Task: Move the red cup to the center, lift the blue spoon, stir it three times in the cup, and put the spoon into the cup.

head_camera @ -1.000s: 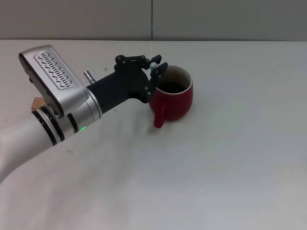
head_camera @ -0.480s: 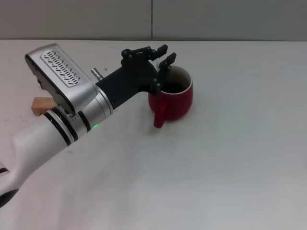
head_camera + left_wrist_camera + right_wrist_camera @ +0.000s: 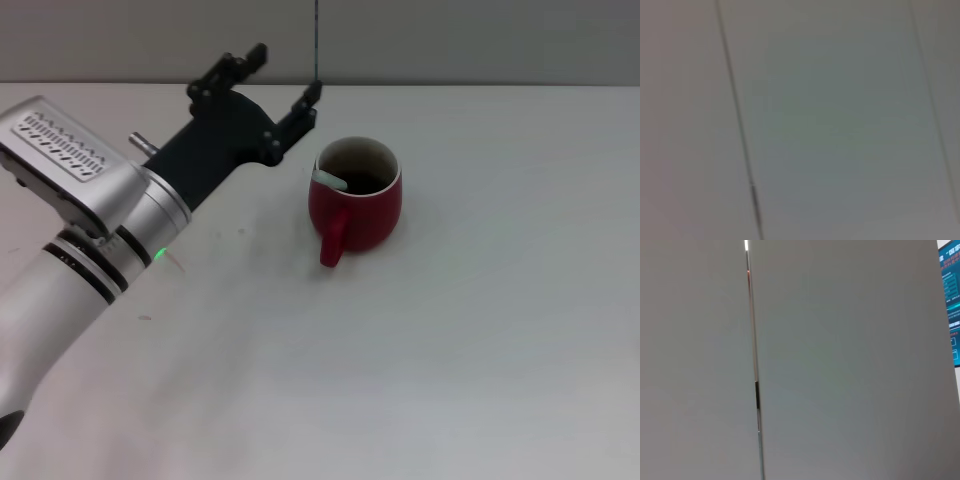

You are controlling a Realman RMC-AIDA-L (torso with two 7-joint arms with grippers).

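left gripper [image 3: 268,88] spread apart, empty, raised beside red cup [image 3: 358,203]; blue spoon [image 3: 329,180] resting inside cup, leaning on rim.

A plain white tabletop [image 3: 480,330] spread before me under soft, even light, reaching back to a grey wall [image 3: 470,40] that closed off the far edge. That wall was made of flat panels, with a thin dark vertical seam [image 3: 317,40] running down between two of them, and the same grey panels and a seam [image 3: 756,390] filled what my wrists looked at. At the edge of my right wrist's view, a strip of a blue poster [image 3: 951,295] with pale lettering hung beside the panels, its words too small to read.
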